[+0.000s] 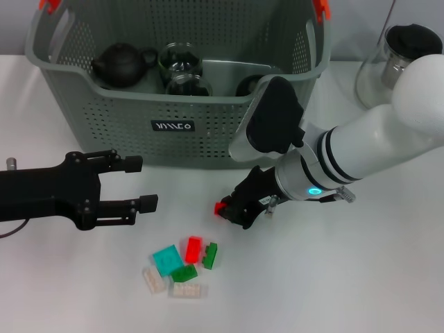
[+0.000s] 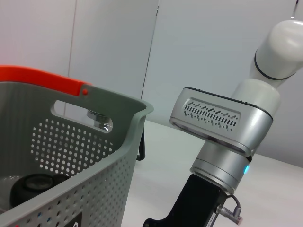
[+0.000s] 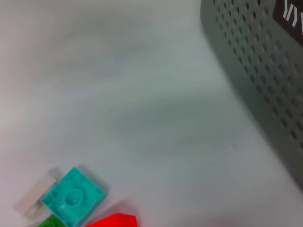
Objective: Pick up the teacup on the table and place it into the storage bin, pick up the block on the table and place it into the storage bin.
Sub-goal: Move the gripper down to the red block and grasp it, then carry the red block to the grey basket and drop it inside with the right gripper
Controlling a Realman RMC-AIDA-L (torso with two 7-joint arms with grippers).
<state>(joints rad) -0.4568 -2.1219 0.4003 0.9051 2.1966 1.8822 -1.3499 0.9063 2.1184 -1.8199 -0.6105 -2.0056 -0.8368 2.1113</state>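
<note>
White worktop (image 1: 361, 277) carries everything, with a pale wall behind it. At the back stands the bin (image 1: 97, 132), grey-green and perforated, with orange clips (image 1: 322, 8) on its handles and a black label (image 1: 173, 126) on its front wall. Inside it sit a dark teapot (image 1: 122, 64) and two glass cups (image 1: 179, 57), with another dark rounded piece at its right side, too hidden to name.

Right gripper (image 1: 230, 210) is low over the worktop just in front of the bin, clenched on a small red block (image 1: 220, 207) that shows at its tip. The block is outside the bin, close above or on the worktop; which, I cannot tell.

Left gripper (image 1: 135, 184) hangs to the left, in front of the bin, its two black fingers (image 1: 144, 202) spread apart with nothing between them.

Nearer the front edge lies a cluster of loose blocks: a teal one (image 1: 167, 259), a red one (image 1: 193, 248), two green ones (image 1: 210, 254) and two clear ones (image 1: 154, 279), touching or just beside each other.

A glass jug (image 1: 395, 59) with a dark lid stands right of the bin.
</note>
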